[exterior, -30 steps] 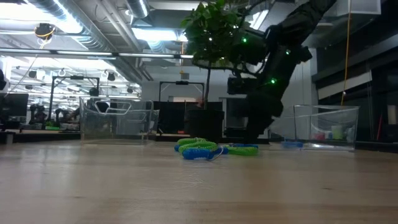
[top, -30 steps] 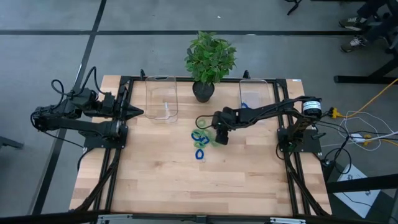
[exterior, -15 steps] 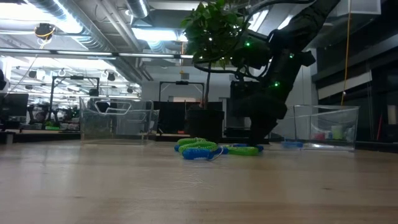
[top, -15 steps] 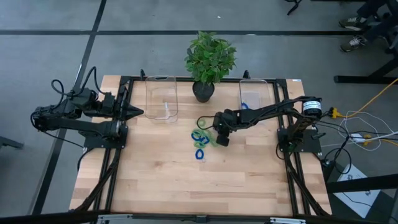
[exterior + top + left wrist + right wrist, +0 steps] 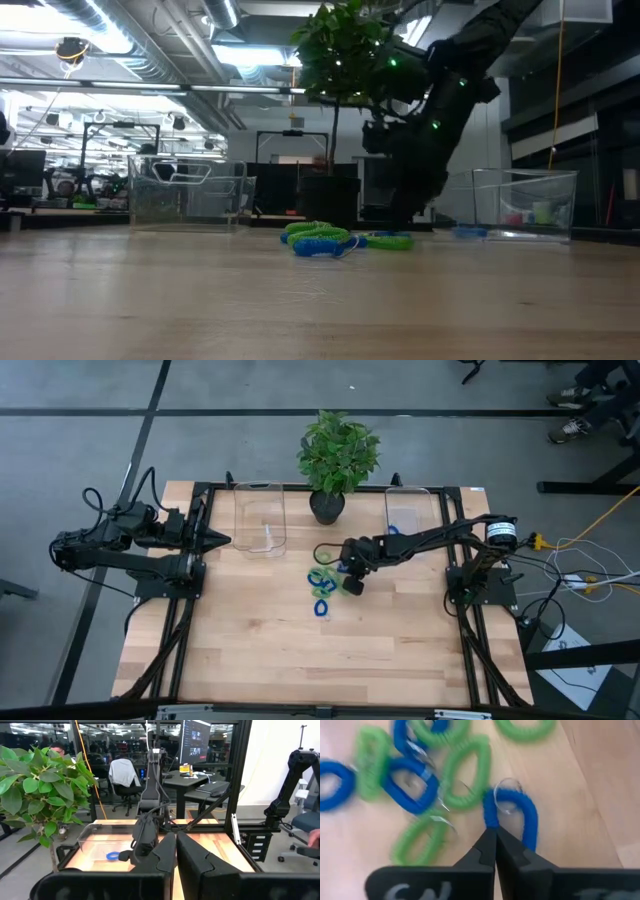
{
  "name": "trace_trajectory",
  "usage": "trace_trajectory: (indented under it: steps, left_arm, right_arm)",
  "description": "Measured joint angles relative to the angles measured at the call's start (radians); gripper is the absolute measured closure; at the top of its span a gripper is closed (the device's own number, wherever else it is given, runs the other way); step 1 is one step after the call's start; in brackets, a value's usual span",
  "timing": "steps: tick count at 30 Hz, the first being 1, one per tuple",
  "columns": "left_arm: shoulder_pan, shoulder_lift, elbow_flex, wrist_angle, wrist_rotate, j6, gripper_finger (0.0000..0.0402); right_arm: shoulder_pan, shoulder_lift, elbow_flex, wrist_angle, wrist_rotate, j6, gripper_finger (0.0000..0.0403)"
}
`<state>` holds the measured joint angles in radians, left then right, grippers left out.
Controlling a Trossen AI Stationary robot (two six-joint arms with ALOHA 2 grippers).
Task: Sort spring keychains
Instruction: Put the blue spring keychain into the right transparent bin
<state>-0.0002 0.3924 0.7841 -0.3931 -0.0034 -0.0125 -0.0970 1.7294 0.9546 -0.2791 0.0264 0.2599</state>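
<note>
Since a moment ago, right fingers [image 5: 492, 851] closed — blue keychain [image 5: 512, 815] pinched.

The desk [image 5: 260, 650] is pale wood, butcher-block in pattern, with a smooth, faintly sheened finish. Its frame [image 5: 180, 630] is black, matt metal profile. The spring keychains [image 5: 465, 770] are coiled plastic, blue and light green, slightly glossy; each carries a thin, bright metal ring [image 5: 507, 795]. The two bins [image 5: 260, 518] are clear, glossy plastic with reflective walls. The right gripper [image 5: 494, 837] has fingers [image 5: 480, 857] of dark, matt plastic with a fine-grained surface. The plant pot [image 5: 326, 508] is dark and matt. The floor [image 5: 80, 420] is grey and dull.
</note>
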Motion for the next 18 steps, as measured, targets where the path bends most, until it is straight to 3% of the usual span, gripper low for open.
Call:
trace_trajectory:
  steps: [7,13,18]
  left_arm:
    - [0.0,0.0,0.0,0.0,0.0,0.0,0.0393]
    - [0.0,0.0,0.0,0.0,0.0,0.0,0.0389]
    - [0.0,0.0,0.0,0.0,0.0,0.0,0.0393]
  right_arm:
    - [-0.002,-0.002,0.17,-0.163,-0.029,-0.016,0.0401]
    - [-0.003,-0.005,0.323,-0.324,0.015,-0.092,0.04]
    - [-0.003,-0.006,0.342,-0.348,0.026,-0.079,0.0383]
